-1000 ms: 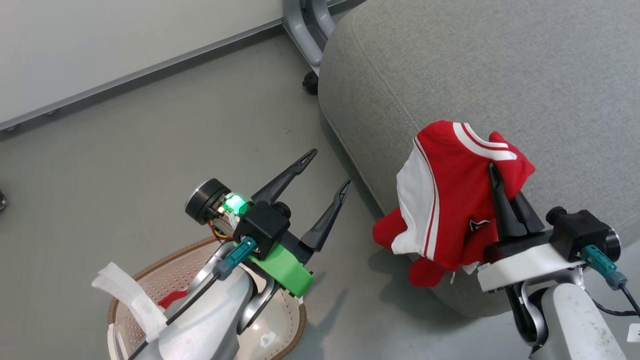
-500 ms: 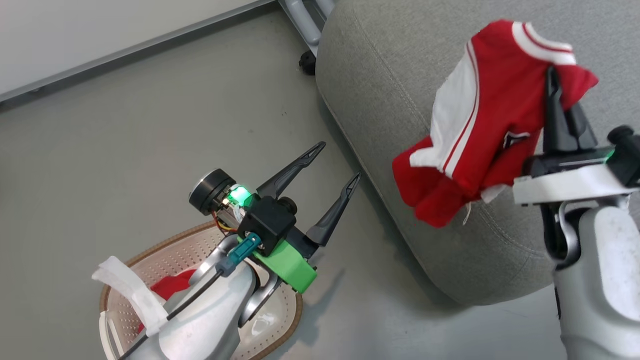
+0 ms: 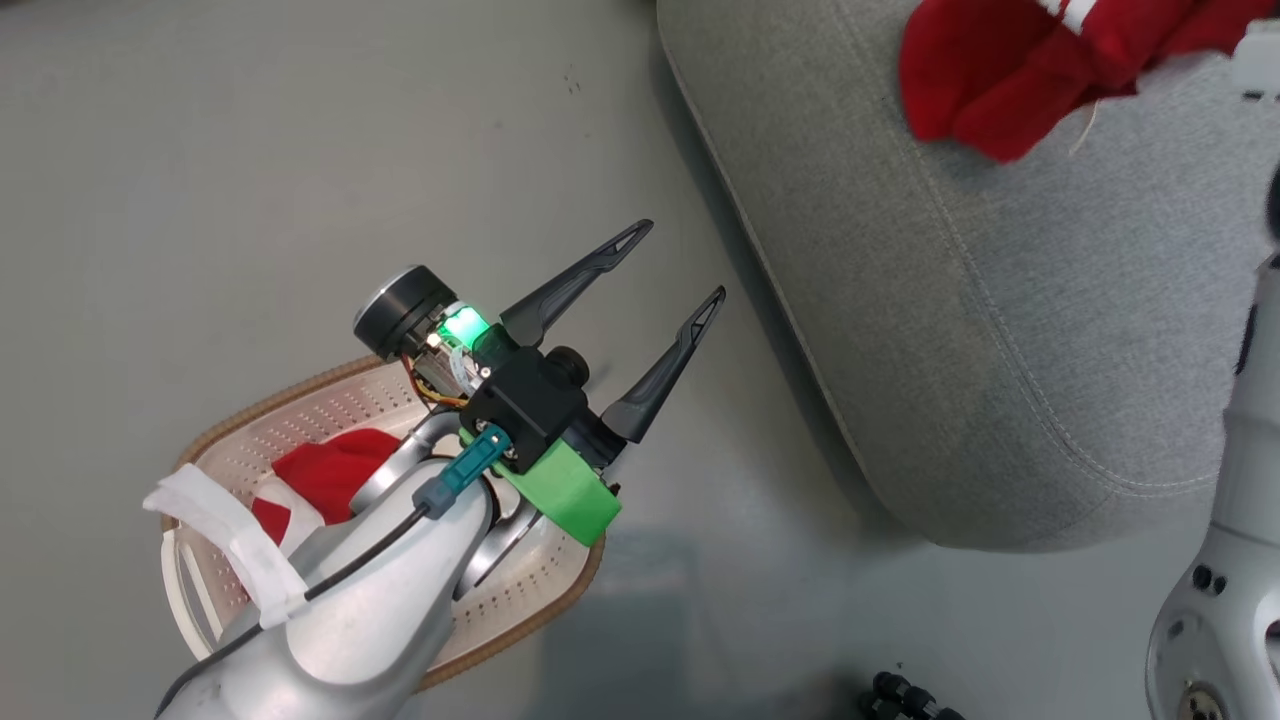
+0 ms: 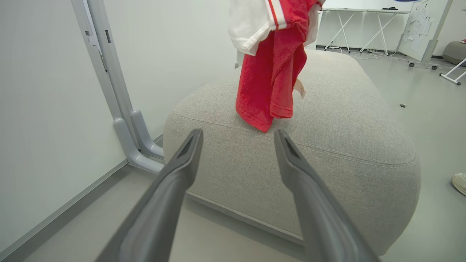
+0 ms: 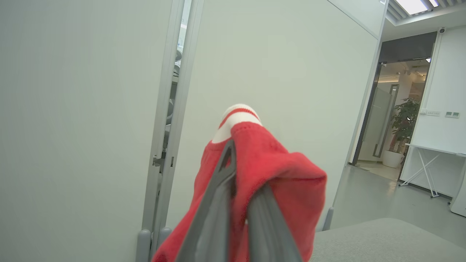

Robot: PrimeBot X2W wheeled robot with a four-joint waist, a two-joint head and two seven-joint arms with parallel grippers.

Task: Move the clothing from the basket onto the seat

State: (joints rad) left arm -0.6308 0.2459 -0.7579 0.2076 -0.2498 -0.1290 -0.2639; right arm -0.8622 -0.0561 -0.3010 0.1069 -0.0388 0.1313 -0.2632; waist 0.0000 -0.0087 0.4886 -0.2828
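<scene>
**A:** How is the clothing expected to handle?

**B:** Thin, limp fabric is seen. It is judged light, soft and easily bunched, with nothing fragile about it. One red garment point(image 5: 280, 163) is pinched between the closed fingers of the right claw point(image 5: 244, 171) and is hung over the seat point(image 3: 950, 300). Whether its lowest fold is touching the grey cushion cannot be told.

**A:** And the rest?

**B:** A second red garment point(image 3: 335, 470) is seen crumpled in the basket point(image 3: 310, 412) on the floor. The left claw point(image 3: 686, 258) is held wide and empty above the basket's edge and is pointed towards the seat.

**A:** Where should hold be taken on that one?

**B:** A raised fold or bunched hem would best be pinched, with several layers gathered, since a single thin layer could be slid out of the fingers. The perforated wall should be avoided, so that the light basket is not dragged along.
</scene>
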